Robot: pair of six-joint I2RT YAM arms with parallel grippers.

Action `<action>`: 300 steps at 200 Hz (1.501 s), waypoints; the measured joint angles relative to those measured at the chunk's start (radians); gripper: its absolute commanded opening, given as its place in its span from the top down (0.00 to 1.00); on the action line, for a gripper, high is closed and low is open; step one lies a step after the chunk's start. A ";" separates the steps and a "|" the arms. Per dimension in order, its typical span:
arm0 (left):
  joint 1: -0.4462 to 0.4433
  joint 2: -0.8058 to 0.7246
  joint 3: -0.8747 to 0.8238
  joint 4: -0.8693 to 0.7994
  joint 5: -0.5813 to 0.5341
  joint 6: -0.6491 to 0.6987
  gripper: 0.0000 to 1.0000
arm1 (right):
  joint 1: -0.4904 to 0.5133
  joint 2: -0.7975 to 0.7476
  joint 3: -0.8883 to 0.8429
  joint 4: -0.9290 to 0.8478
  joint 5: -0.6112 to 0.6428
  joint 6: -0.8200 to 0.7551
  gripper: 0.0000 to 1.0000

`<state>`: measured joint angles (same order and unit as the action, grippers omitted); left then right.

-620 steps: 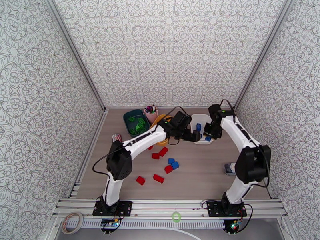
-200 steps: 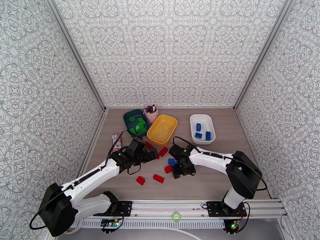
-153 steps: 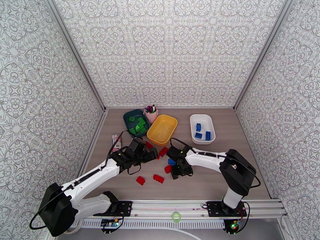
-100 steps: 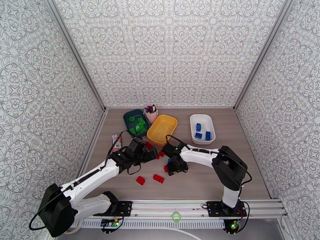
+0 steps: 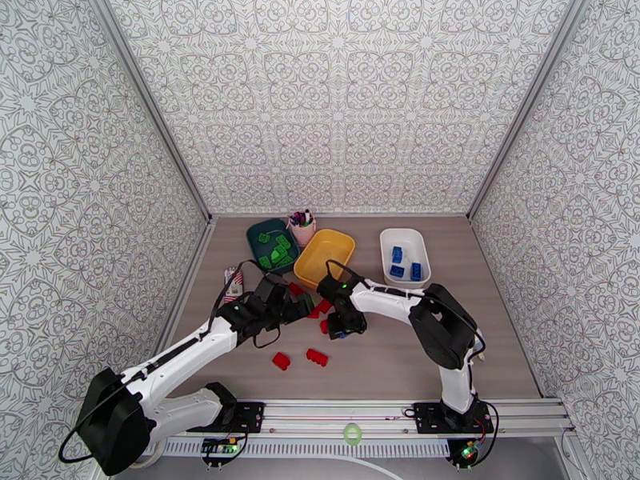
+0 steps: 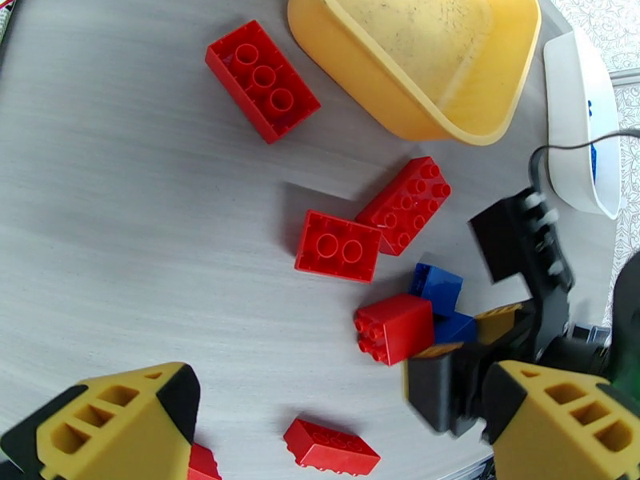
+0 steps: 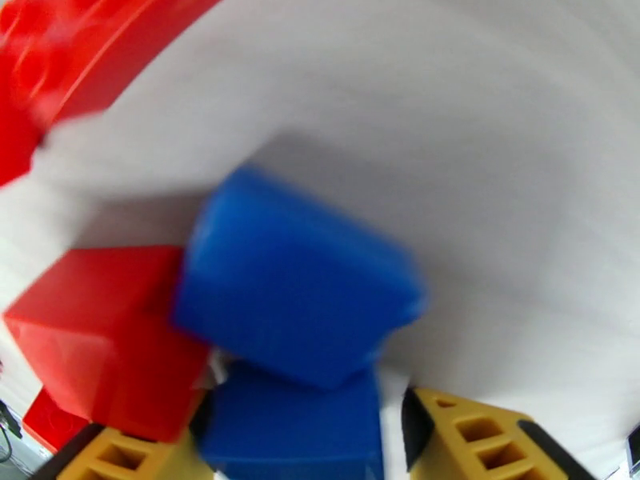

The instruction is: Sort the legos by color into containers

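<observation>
Top camera: the left gripper (image 5: 302, 307) sits low over the table (image 5: 416, 346), just in front of the yellow tray (image 5: 340, 251); the right gripper (image 5: 340, 328) is close beside it, down on a little cluster of red and blue bricks; two loose red bricks (image 5: 281, 361) lie apart, nearer the arm bases. The teal tray (image 5: 254, 234) has the green bricks (image 5: 277, 254) in it; the white tray (image 5: 410, 236) has three blue bricks (image 5: 398, 256); a pink cup (image 5: 302, 230) of pens stands at the back between the teal and yellow trays; a striped thing (image 5: 233, 282) lies by the left edge.

Left wrist camera: the left gripper (image 6: 336, 419) has its jaws wide with nothing held; below it are red bricks near the yellow tray (image 6: 424, 70); the right gripper (image 6: 466, 336) straddles a blue brick (image 6: 452, 328), with a second blue brick (image 6: 438, 286) touching it and a square red brick (image 6: 396, 328) right against both.

Right wrist camera, pretty blurry: the yellow fingers (image 7: 472, 442) sit either side of the blue brick (image 7: 292, 430), jaws narrow; a thin pale sliver shows on one side, so it's hard to tell if they're actually pinching it; the second blue brick (image 7: 296, 290) leans tilted just above it; the square red brick (image 7: 104, 338) touches on the left.
</observation>
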<state>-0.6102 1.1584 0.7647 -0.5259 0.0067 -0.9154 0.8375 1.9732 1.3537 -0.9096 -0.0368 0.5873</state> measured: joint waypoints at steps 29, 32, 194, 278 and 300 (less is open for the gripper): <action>0.000 0.001 0.000 0.000 0.004 0.002 0.01 | -0.028 -0.001 -0.003 -0.001 0.000 0.005 0.45; 0.000 0.002 0.000 0.001 0.006 0.002 0.01 | -0.028 -0.001 -0.003 -0.001 0.000 0.003 0.46; -0.174 0.489 0.552 -0.009 0.071 0.280 0.01 | -0.387 -0.353 -0.063 -0.098 -0.009 0.016 0.64; -0.227 0.898 1.194 -0.158 0.152 0.528 0.01 | -0.700 -0.137 0.349 -0.207 -0.004 -0.043 0.64; -0.211 0.952 1.300 -0.195 0.154 0.531 0.01 | -0.737 -0.040 0.473 -0.242 0.002 -0.054 0.56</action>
<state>-0.8215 2.1105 2.0644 -0.7212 0.1608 -0.3843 0.1005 1.9331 1.8271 -1.1515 -0.0349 0.5331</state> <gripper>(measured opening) 0.994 0.441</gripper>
